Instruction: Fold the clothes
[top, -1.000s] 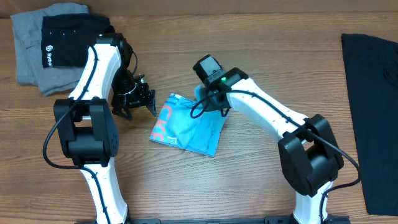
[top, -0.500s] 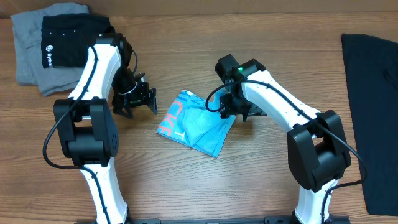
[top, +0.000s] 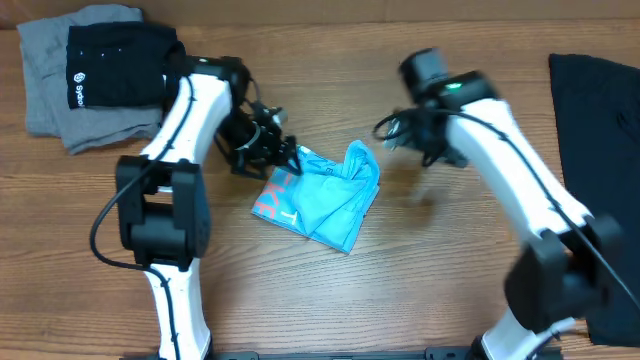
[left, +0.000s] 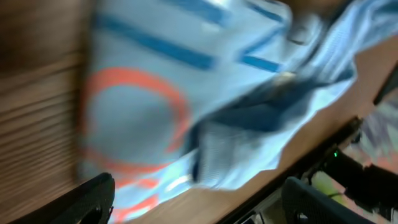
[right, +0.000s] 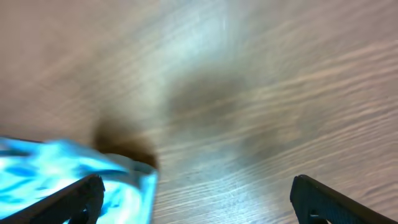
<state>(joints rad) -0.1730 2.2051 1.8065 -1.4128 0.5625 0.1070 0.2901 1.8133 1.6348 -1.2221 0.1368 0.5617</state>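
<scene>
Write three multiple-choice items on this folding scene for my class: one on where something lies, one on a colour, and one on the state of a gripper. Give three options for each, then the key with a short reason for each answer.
1. In the overhead view, where does the grey garment lie?
A. top left corner
B. centre
C. right edge

2. What colour is the large lettering on the light blue T-shirt?
A. green
B. pink and white
C. black

3. What state is the right gripper in?
A. shut on the T-shirt
B. shut and empty
C. open, holding nothing

Key:
1 A: the grey cloth is at the upper left of the view, under a black piece.
2 B: pink and white letters show along the shirt's left fold.
3 C: the right wrist view shows its fingers wide apart with nothing held between them.
</scene>
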